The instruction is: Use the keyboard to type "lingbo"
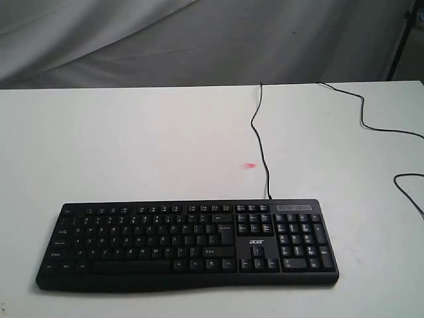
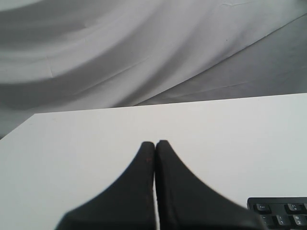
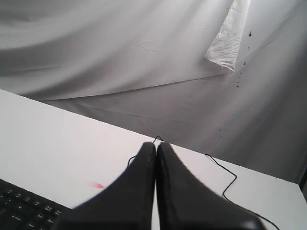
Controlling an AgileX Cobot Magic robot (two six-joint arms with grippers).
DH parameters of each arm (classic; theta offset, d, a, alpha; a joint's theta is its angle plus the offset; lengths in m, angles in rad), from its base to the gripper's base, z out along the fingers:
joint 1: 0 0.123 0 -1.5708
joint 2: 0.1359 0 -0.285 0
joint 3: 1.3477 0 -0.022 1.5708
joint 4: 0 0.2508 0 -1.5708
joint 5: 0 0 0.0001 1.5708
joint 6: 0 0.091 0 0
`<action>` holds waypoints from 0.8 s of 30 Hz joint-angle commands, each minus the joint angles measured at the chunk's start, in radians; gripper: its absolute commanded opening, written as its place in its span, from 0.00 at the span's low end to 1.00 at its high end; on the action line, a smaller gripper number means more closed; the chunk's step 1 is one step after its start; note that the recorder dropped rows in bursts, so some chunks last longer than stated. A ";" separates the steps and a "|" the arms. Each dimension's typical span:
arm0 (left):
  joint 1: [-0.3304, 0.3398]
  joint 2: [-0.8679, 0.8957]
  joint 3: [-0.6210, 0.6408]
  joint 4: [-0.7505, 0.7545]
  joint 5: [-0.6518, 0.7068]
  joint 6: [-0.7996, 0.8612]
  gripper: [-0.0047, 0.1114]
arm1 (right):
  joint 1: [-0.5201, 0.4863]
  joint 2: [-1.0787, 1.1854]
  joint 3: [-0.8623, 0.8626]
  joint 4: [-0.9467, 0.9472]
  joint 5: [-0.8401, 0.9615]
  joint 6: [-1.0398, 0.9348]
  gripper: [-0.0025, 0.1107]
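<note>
Lying flat on the white table (image 1: 132, 146), the black keyboard (image 1: 185, 245) fills the lower part of the exterior view, its thin cable (image 1: 260, 139) trailing away toward the grey cloth (image 1: 199, 40). The left end effector (image 2: 155, 143) and the right end effector (image 3: 156, 145) are each pressed together, pinching nothing, neither touching the keyboard.

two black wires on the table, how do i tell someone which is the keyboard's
On the white table, find the black keyboard at the near edge. Its cable leaves the back edge and runs to the far edge, passing just right of a small red mark. The other wire stays far right, clear of the keyboard.
</note>
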 commanded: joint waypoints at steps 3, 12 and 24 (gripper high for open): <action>-0.004 0.003 0.005 -0.001 -0.004 -0.003 0.05 | -0.005 -0.004 0.008 -0.002 -0.013 0.005 0.02; -0.004 0.003 0.005 -0.001 -0.004 -0.003 0.05 | -0.005 -0.004 0.126 -0.409 -0.218 0.461 0.02; -0.004 0.003 0.005 -0.001 -0.004 -0.003 0.05 | -0.005 -0.004 0.190 -0.408 -0.215 0.458 0.02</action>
